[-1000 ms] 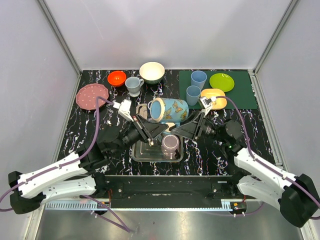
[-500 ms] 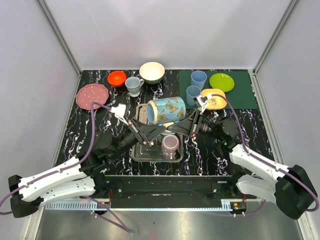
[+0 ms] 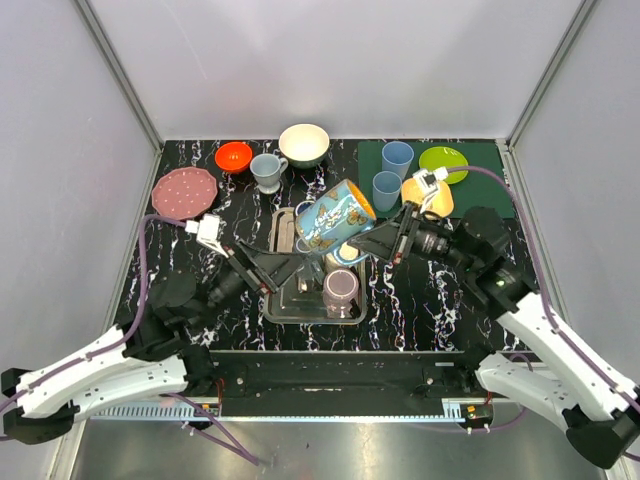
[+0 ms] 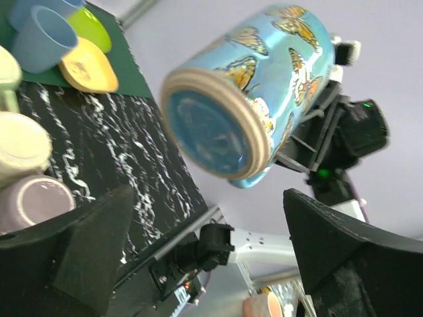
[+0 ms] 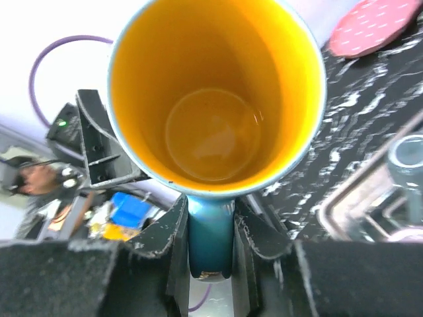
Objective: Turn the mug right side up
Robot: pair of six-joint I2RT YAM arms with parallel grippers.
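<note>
The mug (image 3: pixel 335 218), a glossy ceramic cylinder, sky-blue with orange butterflies, yellow inside and with a pale unglazed foot ring, hangs tilted in the air over the steel tray (image 3: pixel 290 312) mid-worktop. The right gripper (image 5: pixel 211 241) pinches its handle. The left gripper (image 3: pixel 292 268) is spread wide by the mug's base, not touching it.

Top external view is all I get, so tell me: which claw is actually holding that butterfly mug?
Observer: The right claw. Its wrist view shows its fingers pinching the handle of the butterfly mug.
Operator: What's the left one doing?
Observer: The left claw is open and touches nothing. Its camera looks straight at the mug's base.
Operator: Is anything inside the mug?
Observer: No. The right wrist view looks down into a bare yellow interior.
</note>
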